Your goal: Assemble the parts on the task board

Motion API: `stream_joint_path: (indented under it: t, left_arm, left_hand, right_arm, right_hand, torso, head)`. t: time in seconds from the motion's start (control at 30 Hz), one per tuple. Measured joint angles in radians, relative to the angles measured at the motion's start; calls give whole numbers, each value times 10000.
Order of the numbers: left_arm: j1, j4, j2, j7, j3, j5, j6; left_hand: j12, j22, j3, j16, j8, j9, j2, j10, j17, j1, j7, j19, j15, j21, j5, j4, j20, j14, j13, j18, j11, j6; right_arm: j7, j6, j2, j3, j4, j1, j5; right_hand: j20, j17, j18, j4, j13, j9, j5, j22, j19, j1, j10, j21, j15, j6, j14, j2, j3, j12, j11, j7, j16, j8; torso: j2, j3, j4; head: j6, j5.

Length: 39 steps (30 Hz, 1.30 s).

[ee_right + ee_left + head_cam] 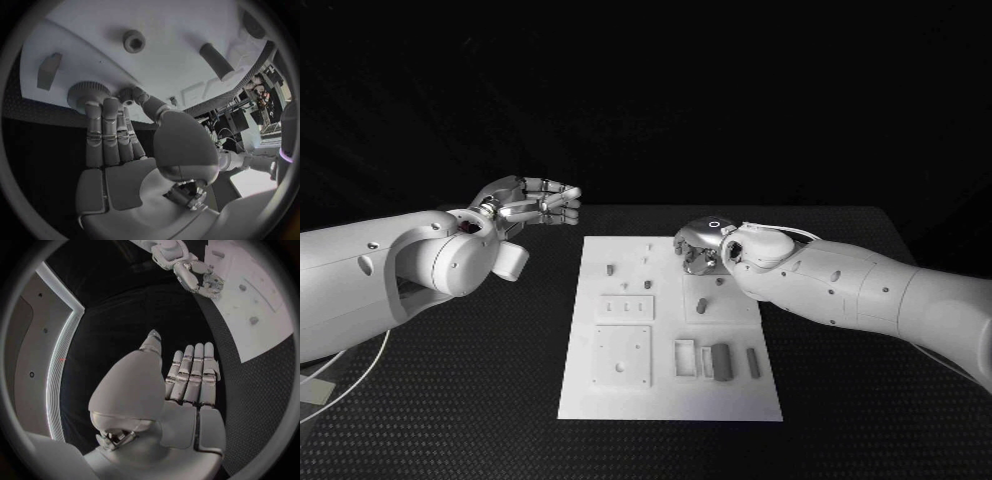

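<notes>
Black table (pixel 473 420), white task board (pixel 668 395) at its middle.
Your right hand (pixel 125 150) pinches a round grey part (pixel 87 94) at the board's far edge; your left hand (pixel 531 203) hovers beside the board, fingers straight, holding nothing.

No readable text, labels, brand names, numbers or signs appear in any view. The white task board (pixel 669 330) carries no legible print, and the small grey parts (pixel 720 359) on it bear no markings. The robot's white arms show no lettering either.
</notes>
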Motion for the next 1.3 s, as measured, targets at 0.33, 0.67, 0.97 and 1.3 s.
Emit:
stream_joint_path:
  t: [0.33, 0.67, 0.97, 1.3]
  left_arm:
    - [0, -4, -5, -16, 0, -2, 2]
    - [-1, -99, 37, -29, -28, -4, 42]
    - [-1, -91, -10, -36, -30, -5, 75]
    - [-1, -67, -66, -51, -30, -6, 84]
  left_hand:
    - [0, 0, 0, 0, 0, 0, 0, 0, -1, 0, 0, 0, 0, 0, 0, 0, 0, 0, 0, -3, 0, 0]
    - [-42, -9, 0, 0, 0, -11, 0, 0, 4, 0, 0, 0, 0, 1, 0, 0, 0, 0, -12, -7, 0, 0]
    - [-46, -10, 0, -39, -37, -11, 0, 0, 13, 0, 0, 0, 0, -38, 0, 0, 0, -1, -12, -56, 0, 0]
    - [-46, -10, 0, -39, -37, -10, 0, 0, 12, 0, 0, 0, 0, -38, -40, 0, 0, 0, -11, -58, 0, 0]
  right_arm:
    - [-5, -43, -9, 0, -9, -5, 21]
    - [3, -135, -78, -7, 89, -16, 100]
    - [-42, -142, -327, -5, 395, -25, 92]
    - [-186, -106, -489, 7, 689, -32, 75]
  right_hand:
    - [1, -74, 0, 204, 45, 7, 708, -2, 1, -612, -15, 13, 24, 52, -24, -274, 129, -71, 41, -52, 0, 0]
    - [4, -81, 1, 126, -79, -5, 708, 0, -2, -935, -131, 12, 63, -5, -64, -474, 1, -182, -2, -108, 2, -51]
    - [-3, -71, 4, 127, -18, 12, 708, 0, 111, -971, -267, 66, 79, -24, -82, -510, 3, -155, 106, -125, 70, -51]
    - [-21, -59, 4, 130, 30, 24, 709, 0, 133, -970, -266, 67, 70, -23, -73, -509, 6, -154, 106, -125, 116, -51]
  torso:
    - [4, -1, 3]
    - [16, -6, -13]
    - [15, -3, -6]
    - [15, -1, -12]
  head:
    - [6, -1]
    - [18, 7]
    - [14, 1]
    - [12, -12]
